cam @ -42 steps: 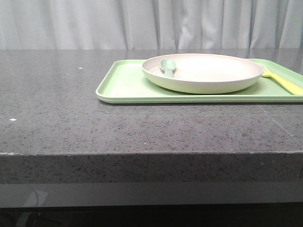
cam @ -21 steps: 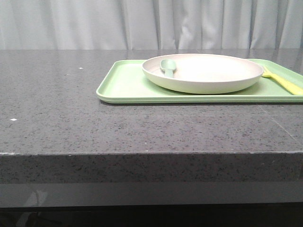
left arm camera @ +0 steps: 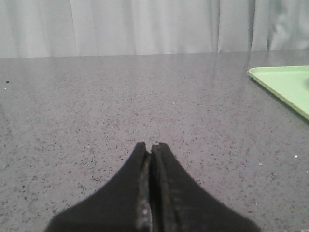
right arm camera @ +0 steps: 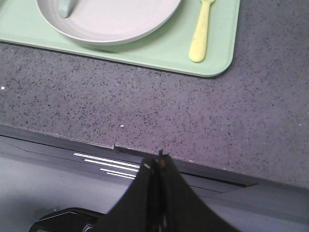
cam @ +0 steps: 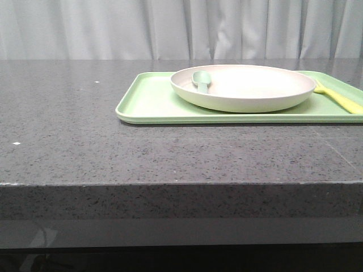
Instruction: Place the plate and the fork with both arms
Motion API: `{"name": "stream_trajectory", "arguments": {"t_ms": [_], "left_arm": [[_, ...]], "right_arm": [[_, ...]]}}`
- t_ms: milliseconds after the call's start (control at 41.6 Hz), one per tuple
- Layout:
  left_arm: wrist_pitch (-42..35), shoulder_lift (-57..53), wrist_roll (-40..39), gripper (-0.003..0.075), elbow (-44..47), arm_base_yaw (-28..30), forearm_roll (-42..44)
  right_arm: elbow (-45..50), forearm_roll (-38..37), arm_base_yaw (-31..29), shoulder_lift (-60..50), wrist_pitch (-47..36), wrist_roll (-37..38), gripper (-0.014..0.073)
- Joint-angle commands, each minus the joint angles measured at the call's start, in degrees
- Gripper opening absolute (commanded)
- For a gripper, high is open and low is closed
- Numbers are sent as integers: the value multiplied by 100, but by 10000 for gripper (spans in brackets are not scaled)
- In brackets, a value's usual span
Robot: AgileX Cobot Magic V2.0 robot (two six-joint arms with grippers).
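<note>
The off-white plate [cam: 244,86] sits on a light green tray [cam: 153,105] at the back right of the table, and it also shows in the right wrist view [right arm camera: 108,19]. A grey-green spoon [cam: 201,79] lies inside the plate. The pale yellow fork [cam: 339,96] lies on the tray to the plate's right; it also shows in the right wrist view [right arm camera: 200,31]. My left gripper [left arm camera: 150,146] is shut and empty, low over bare tabletop left of the tray. My right gripper [right arm camera: 159,158] is shut and empty, back at the table's front edge, well short of the fork. Neither gripper shows in the front view.
The dark speckled stone table [cam: 85,141] ends in a front edge [right arm camera: 193,166] just under my right gripper. The tray's corner [left arm camera: 285,82] shows in the left wrist view. A grey curtain [cam: 113,28] hangs behind the table.
</note>
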Motion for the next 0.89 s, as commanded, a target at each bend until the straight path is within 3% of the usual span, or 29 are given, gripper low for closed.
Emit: {"name": "stream_trajectory", "arguments": {"t_ms": [0, 216, 409, 866], "left_arm": [[-555, -134, -49, -20, -75, 8, -58], [-569, -134, -103, -20, 17, 8, -58], [-606, -145, -1271, -20, 65, -4, 853], [-958, -145, -1271, -20, 65, -4, 722]], "right_arm": [[-116, -16, -3, 5, -275, 6, -67], [-116, -16, -3, 5, -275, 6, -67], [-116, -16, -3, 5, -275, 6, -67], [-116, -16, -3, 5, -275, 6, -67]]}}
